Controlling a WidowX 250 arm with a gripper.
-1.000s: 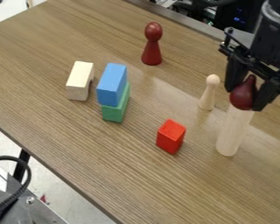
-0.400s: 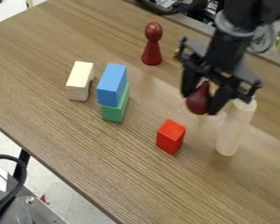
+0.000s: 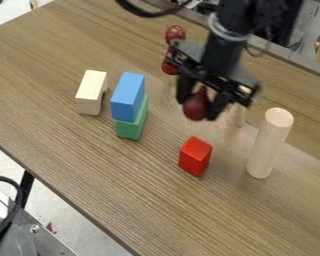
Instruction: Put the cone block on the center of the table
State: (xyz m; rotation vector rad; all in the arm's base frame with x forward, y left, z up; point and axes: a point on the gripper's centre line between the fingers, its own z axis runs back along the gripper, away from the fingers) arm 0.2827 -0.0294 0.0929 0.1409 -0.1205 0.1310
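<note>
Centrally, your claw (image 3: pixel 197 109) is seen gripping the cone block (image 3: pixel 195 107), a smooth, dark red, teardrop-shaped piece: its narrow tip points upward between the two fingers, and its broad, rounded end hangs downward. You find it farther up the view than the red block (image 3: pixel 195 156), and apart from it. On the counter (image 3: pixel 89 160), relative to that red block, note the pale cylinder (image 3: pixel 267 147) upright to the right; the blue block (image 3: pixel 128 95) atop the green block (image 3: pixel 131 129) to the upper left; and the cream block (image 3: pixel 90 93) farther that way.
</note>
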